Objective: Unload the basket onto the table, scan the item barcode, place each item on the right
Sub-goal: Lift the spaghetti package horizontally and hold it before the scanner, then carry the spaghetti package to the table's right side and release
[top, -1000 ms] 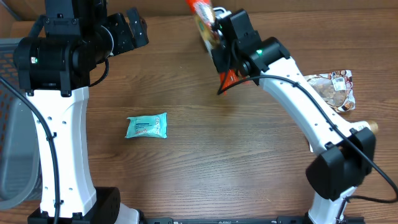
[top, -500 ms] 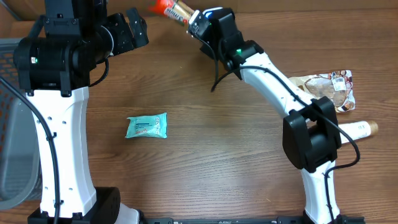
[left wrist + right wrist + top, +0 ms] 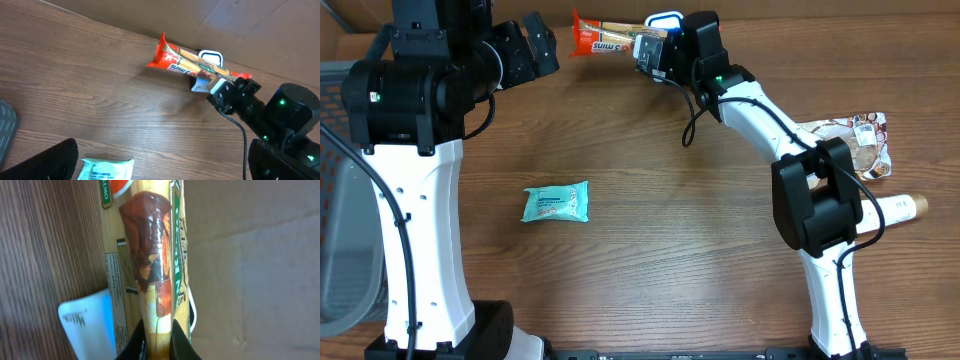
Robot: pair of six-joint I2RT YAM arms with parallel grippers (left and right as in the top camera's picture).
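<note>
Snack bar point(image 3: 605, 38) has swung level; right pincer point(image 3: 653, 47) covers its gripped end.

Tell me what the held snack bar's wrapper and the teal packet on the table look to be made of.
The snack bar wrapper looks like glossy printed plastic film: it has a sheen and a flared, crimped orange-red end. The teal packet is probably soft plastic film too, with a slight shine, a pillow shape and sealed ends.

The table was evenly, softly lit. Just ahead of the right gripper point(image 3: 158, 341), the snack wrapper point(image 3: 145, 245) was rendered blurred, with slight glare.
</note>
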